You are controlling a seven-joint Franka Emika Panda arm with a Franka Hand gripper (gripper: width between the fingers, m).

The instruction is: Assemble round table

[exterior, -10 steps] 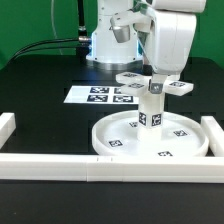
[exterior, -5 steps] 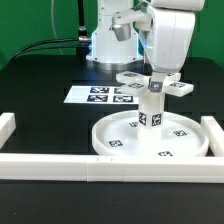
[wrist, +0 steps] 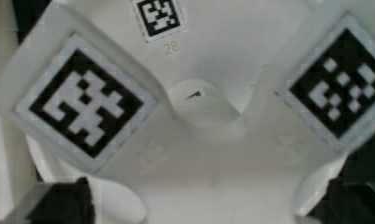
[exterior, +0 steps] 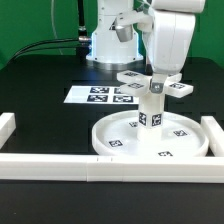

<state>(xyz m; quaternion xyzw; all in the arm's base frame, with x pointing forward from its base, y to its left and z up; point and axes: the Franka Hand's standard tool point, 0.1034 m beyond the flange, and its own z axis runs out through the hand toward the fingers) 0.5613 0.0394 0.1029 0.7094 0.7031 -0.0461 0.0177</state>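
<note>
The large rimmed round disc (exterior: 117, 132) lies flat on the black table at the exterior view's lower right. The short cylindrical leg (exterior: 150, 108) stands upright in its middle. The cross-shaped foot piece (exterior: 132, 78) sits on top of the leg, its arms spread level. My gripper (exterior: 154, 78) comes straight down onto the foot piece and is open at its centre. In the wrist view the foot piece (wrist: 193, 110) fills the frame with marker tags on its arms, and the dark fingers (wrist: 63, 200) stand open at its two sides around my gripper (wrist: 202, 205).
The marker board (exterior: 100, 95) lies flat behind the disc toward the exterior view's left. White border rails run along the front (exterior: 90, 166), the exterior view's right (exterior: 212, 135) and left (exterior: 8, 128). The arm's base (exterior: 108, 42) stands at the back.
</note>
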